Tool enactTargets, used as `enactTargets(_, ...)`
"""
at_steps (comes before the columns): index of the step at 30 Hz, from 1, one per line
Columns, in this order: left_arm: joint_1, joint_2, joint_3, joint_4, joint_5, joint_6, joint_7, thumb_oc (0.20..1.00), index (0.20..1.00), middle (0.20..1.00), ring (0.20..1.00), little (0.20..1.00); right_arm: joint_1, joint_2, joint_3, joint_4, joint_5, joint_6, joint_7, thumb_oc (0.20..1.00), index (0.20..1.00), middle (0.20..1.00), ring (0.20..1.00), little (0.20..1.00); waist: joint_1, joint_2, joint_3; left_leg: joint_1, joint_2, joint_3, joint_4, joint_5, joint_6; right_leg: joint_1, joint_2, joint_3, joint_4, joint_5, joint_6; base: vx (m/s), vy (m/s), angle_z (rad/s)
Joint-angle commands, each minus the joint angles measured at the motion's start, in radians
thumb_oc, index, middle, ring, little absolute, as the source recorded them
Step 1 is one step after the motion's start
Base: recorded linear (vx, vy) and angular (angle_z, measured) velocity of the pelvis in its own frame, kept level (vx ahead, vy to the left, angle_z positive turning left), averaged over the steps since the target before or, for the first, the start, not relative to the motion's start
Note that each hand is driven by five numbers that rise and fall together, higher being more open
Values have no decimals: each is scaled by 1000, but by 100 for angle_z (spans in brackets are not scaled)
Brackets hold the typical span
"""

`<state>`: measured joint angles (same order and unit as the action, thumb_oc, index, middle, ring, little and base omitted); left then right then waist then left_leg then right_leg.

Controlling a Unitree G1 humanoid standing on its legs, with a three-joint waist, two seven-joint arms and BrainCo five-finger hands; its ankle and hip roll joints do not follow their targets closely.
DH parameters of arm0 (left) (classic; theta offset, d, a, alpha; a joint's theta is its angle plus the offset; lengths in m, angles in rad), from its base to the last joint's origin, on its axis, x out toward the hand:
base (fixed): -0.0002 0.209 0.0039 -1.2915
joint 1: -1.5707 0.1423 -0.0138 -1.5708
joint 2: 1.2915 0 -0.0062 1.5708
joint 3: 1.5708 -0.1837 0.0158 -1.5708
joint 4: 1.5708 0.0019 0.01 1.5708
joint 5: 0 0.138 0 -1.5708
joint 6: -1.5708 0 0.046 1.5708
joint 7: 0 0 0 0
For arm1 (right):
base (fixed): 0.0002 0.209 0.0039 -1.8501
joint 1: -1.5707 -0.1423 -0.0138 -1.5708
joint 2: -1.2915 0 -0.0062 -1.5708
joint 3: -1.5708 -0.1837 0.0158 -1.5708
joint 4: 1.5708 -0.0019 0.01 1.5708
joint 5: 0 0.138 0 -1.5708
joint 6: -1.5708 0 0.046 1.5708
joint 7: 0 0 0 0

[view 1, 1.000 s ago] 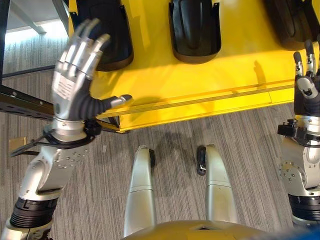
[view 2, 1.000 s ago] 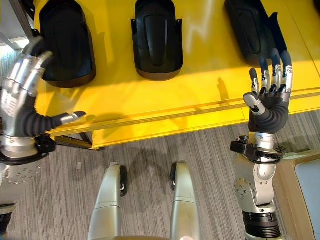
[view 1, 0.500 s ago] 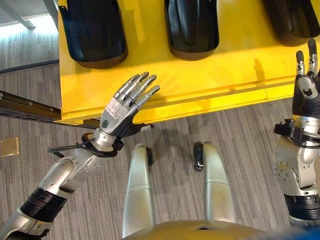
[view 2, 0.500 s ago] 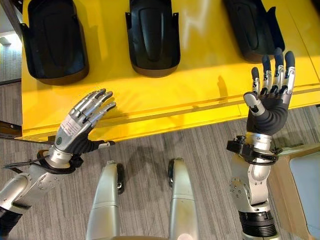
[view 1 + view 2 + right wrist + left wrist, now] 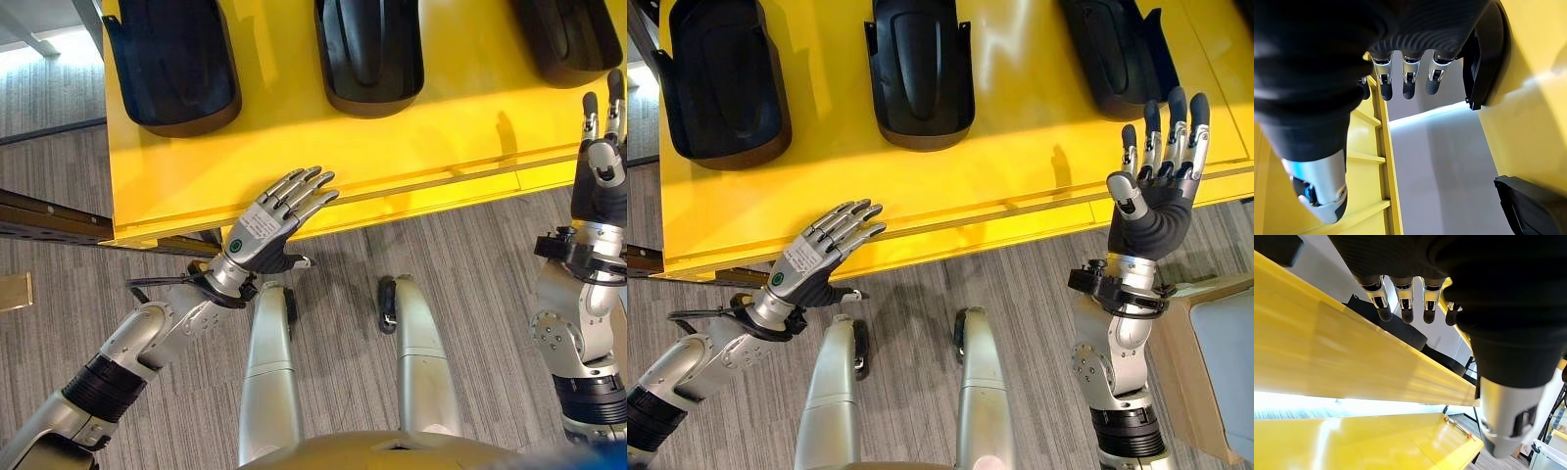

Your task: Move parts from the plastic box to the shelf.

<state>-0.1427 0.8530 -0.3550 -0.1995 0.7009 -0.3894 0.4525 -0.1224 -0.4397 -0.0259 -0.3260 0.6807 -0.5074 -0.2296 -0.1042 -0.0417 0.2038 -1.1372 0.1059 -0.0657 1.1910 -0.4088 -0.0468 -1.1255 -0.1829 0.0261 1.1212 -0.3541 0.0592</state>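
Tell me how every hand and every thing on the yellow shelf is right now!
left hand: open, fingers straight, holding nothing, at the shelf's front edge.
right hand: open, fingers pointing up, holding nothing.
left black part: lying flat on the shelf.
middle black part: lying flat on the shelf.
right black part: lying flat on the shelf, beyond the right hand.
yellow shelf: holding three black parts in a row.

Grey striped carpet (image 5: 470,255); dark metal rail (image 5: 39,217) left.

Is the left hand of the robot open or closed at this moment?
Open. The left hand has straight, spread fingers at the front edge of the yellow shelf and holds nothing.
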Motion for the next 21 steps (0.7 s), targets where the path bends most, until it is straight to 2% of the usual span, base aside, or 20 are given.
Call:
enactTargets(1, -73, -15, -38, -19, 29, -23, -11, 1000, 1000, 1000, 1000, 1000, -49, 15, -16, -66, -42, -60, 1, 1000, 1000, 1000, 1000, 1000, -17, 0, -2, 24, -7, 6, -96, 34, 22, 40, -27, 15, -10, -47, 5, 0, 0, 0)
enactTargets(21, -229, -113, -60, 70, 56, 65, -127, 1000, 1000, 1000, 1000, 1000, -70, 43, -19, -61, -22, -11, 19, 1000, 1000, 1000, 1000, 1000, -38, -3, 1, 25, -8, 13, -87, 19, 28, 36, -17, 23, -4, -55, 0, 1, 0, 0)
